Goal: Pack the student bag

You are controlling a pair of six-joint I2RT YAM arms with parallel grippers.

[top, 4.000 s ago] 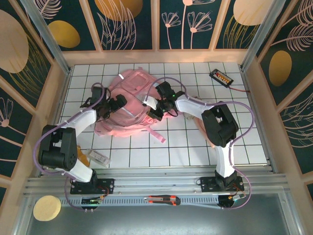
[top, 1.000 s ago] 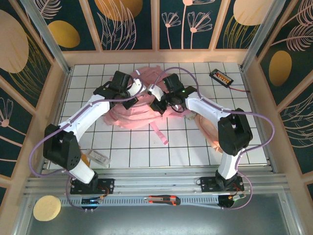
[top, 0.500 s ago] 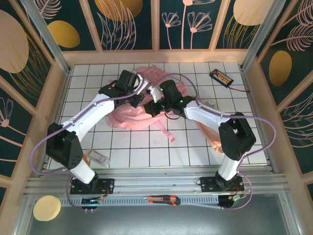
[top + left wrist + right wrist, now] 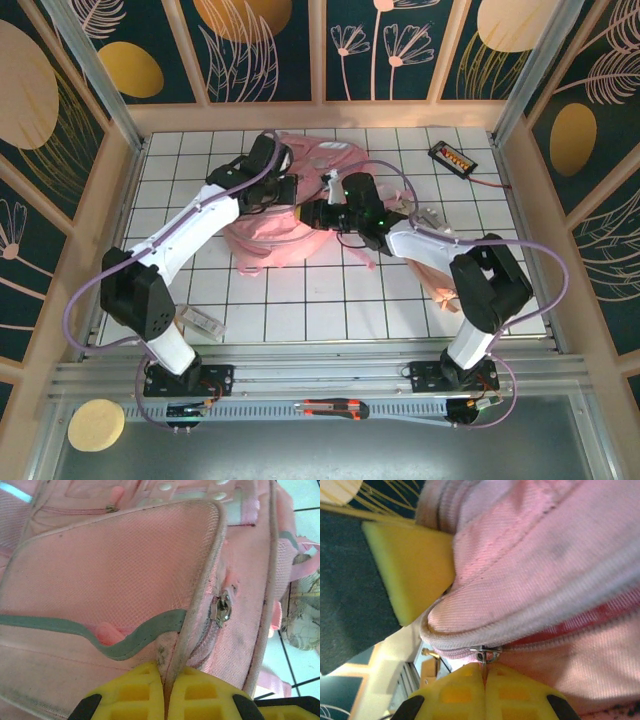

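Tiles of the desk (image 4: 500, 290) lie bare on the near side; the student bag (image 4: 275, 232) sits far-centre, close to the back wall. The left gripper (image 4: 165, 690) has its jaws closed on the bag's pocket piping (image 4: 200, 580). The right gripper (image 4: 484, 680) has its jaws pinched tight on a metal zipper pull (image 4: 485, 654).

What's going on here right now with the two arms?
Both arms are on the student bag, which lies toward the far middle of the table. The left gripper is shut on a piped seam at the front pocket. The right gripper is shut on a small metal zipper pull. Nothing is being put into the bag at this moment.
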